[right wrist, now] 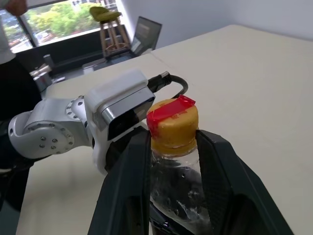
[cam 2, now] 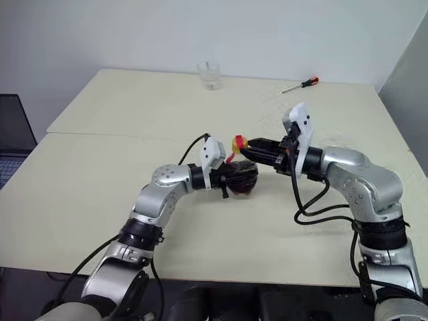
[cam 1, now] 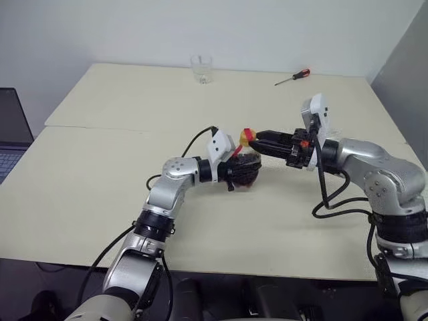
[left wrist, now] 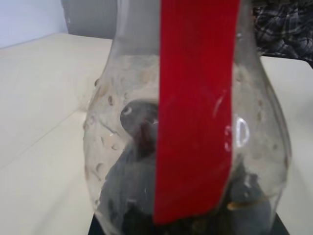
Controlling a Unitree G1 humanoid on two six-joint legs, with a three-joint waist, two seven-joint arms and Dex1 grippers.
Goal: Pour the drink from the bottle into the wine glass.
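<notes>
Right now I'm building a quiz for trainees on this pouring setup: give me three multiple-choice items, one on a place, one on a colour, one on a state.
1. Where does the screwdriver lie?
A. at the far right of the table
B. beside the bottle
C. under the left arm

2. What colour is the cap of the bottle?
A. blue
B. yellow
C. white

3. How is the bottle held?
A. it stands free on the table
B. it lies tipped over, untouched
C. the left gripper grips its body while the fingers of the right gripper flank its neck

Key: 1 A, it lies near the far right corner, right of the tumbler. 2 B, yellow under a red strip. 3 C, as the head and right wrist views show.
</notes>
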